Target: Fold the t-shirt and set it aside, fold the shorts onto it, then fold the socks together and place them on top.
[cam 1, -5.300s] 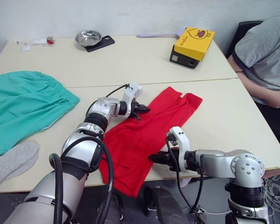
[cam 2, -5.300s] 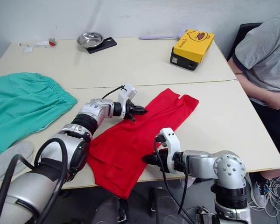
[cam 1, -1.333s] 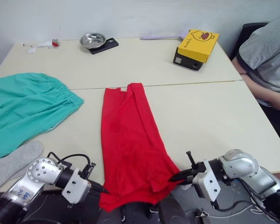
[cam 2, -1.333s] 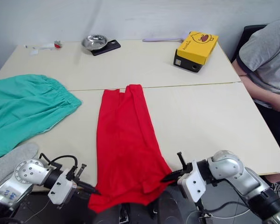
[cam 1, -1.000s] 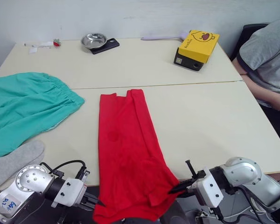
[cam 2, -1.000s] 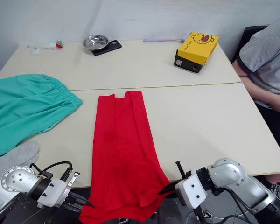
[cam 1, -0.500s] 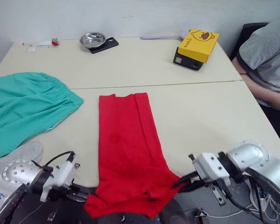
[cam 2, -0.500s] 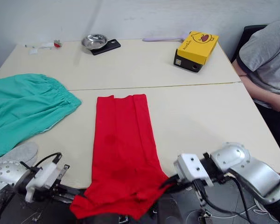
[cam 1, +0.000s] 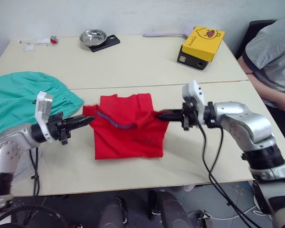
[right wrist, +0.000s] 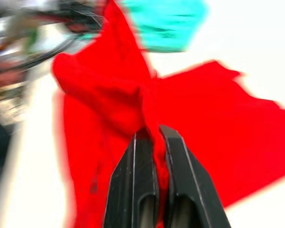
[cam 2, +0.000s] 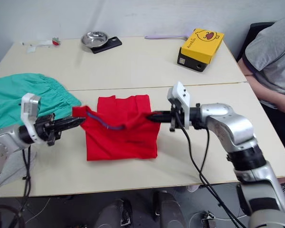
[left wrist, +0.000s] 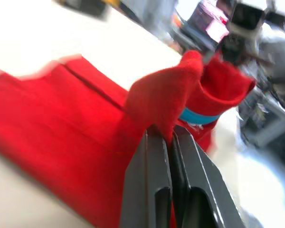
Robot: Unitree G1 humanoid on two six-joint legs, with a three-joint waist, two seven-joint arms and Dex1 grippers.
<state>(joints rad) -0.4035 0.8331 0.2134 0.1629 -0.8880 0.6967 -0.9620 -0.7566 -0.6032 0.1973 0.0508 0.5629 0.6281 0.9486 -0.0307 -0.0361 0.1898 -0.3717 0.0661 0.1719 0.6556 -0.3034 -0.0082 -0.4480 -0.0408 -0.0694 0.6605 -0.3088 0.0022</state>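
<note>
T-shirt [cam 1: 128,130] is pinched at opposite corners by left fingers [cam 1: 85,121] and right fingers [cam 1: 162,114], apparently to fold it flat on the surface [cam 1: 213,142].

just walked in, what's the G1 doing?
Folding the t-shirt on the table. The left gripper and right gripper each pinch an edge of the red cloth, holding it doubled over itself. The shorts lie untouched on the robot's left. A person sits at the right.

T-shirt [cam 1: 128,128] collar now being brought over toward hem
</note>
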